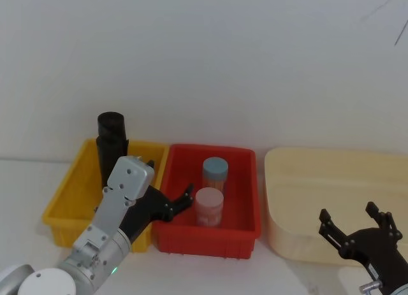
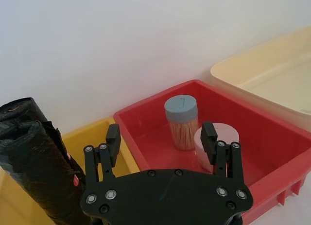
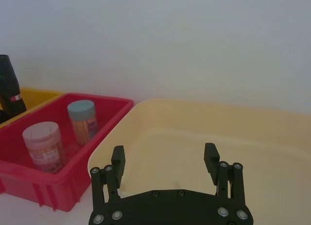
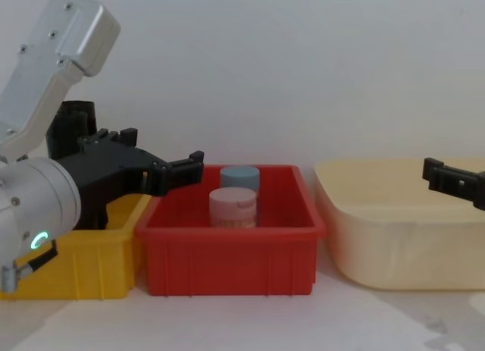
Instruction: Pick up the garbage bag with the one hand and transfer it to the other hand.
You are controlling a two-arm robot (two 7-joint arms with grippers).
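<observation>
Left claw [image 1: 170, 178] off-line from the garbage bag [image 1: 111, 142]
Lower left, the spread left claw hangs over the seam between yellow bin [image 1: 64, 194] and red bin [image 1: 210, 243]; the right claw [image 1: 347, 212] is spread, lower right. A sideways swipe could topple the bag, upright in the yellow bin's far corner.

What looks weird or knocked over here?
Nothing stands out. The garbage bag stands upright in the yellow bin, poking above its walls. The blue-lidded jar and pink-lidded jar stand upright in the red bin, nothing spilled. The left gripper, open, hovers near the bag; the right gripper, open, by the cream tub.
</observation>
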